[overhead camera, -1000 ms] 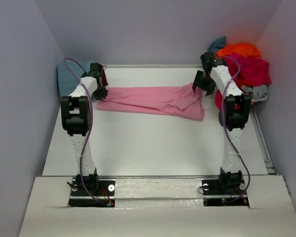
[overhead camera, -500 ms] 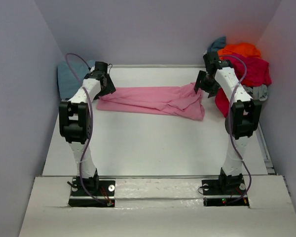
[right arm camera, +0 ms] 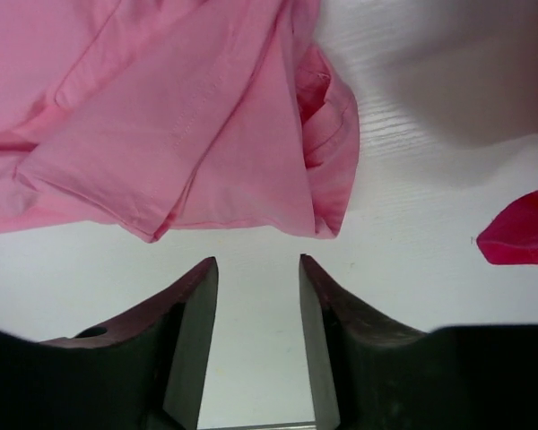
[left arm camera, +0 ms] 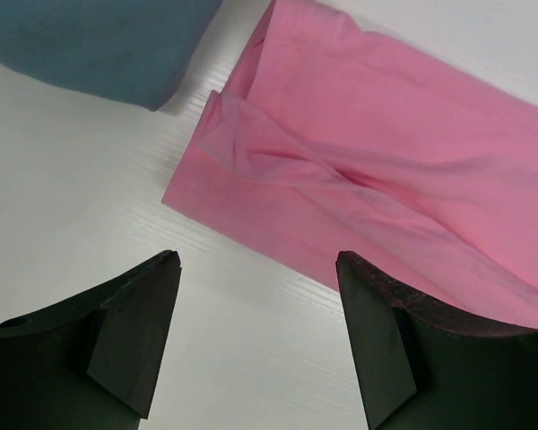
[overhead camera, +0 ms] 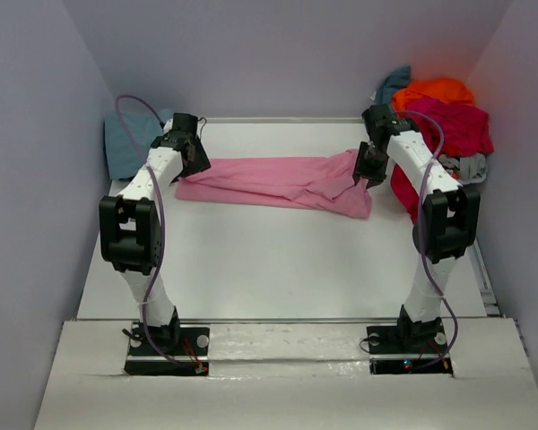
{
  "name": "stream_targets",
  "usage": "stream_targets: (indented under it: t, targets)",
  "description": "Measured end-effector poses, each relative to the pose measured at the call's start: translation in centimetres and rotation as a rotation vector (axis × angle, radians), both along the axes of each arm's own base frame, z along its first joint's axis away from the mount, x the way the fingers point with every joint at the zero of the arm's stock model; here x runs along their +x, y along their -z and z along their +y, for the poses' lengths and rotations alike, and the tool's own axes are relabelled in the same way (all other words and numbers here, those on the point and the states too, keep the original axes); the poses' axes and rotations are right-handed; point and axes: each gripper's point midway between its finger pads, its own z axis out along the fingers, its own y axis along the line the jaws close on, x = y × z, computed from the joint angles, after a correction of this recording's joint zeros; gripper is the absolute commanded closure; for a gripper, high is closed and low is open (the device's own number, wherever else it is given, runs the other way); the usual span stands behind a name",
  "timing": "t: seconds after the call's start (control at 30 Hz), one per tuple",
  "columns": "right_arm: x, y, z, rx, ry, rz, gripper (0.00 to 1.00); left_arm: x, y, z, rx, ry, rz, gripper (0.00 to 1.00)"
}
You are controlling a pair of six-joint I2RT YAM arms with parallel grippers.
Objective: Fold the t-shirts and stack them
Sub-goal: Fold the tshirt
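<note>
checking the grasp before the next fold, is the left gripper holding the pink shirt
No, the left gripper has its jaws open over the table, with the pink t-shirt lying flat beyond them, not pinched.

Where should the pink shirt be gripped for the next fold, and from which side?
Probably at its two short ends, from above: the pink shirt lies flat as a long band across the table. The left gripper, open, hangs by the flat left corner; the right gripper, mostly closed, hangs by the bunched right end.
</note>
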Motion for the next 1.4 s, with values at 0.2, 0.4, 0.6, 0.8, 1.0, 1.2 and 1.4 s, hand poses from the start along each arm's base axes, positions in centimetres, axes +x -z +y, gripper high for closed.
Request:
stream_targets:
  t: [0.2, 0.4, 0.6, 0.8, 1.0, 1.2, 1.4]
  targets:
    - [0.0, 0.1, 0.4, 0.017, -0.005, 0.0, 0.69, -1.0, 1.1, -0.4, 0.007, 0.011, 0.039, 0.18]
    - [0.0, 0.7, 0.7, 0.03, -0.011, 0.016, 0.77, -1.0, 2.7, -0.6, 0.012, 0.015, 0.077, 0.18]
    - [-0.1, 2.8, 1.4, 0.035, -0.027, 0.069, 0.8, -1.4, 6.1, -0.8, 0.022, 0.019, 0.16, 0.18]
    - [-0.2, 4.0, 2.6, 0.042, -0.056, 0.101, 0.81, -1.5, 6.4, -1.1, 0.023, 0.022, 0.169, 0.18]
    - [0.1, 6.2, 4.4, 0.04, -0.095, 0.144, 0.81, -1.6, 6.8, -1.4, 0.025, 0.028, 0.181, 0.18]
    - [0.1, 6.8, 5.3, 0.043, -0.117, 0.154, 0.81, -1.0, 7.2, -1.4, 0.028, 0.028, 0.193, 0.18]
    - [0.3, 6.7, 5.9, 0.06, -0.126, 0.152, 0.82, -0.7, 7.5, -1.4, 0.033, 0.027, 0.205, 0.18]
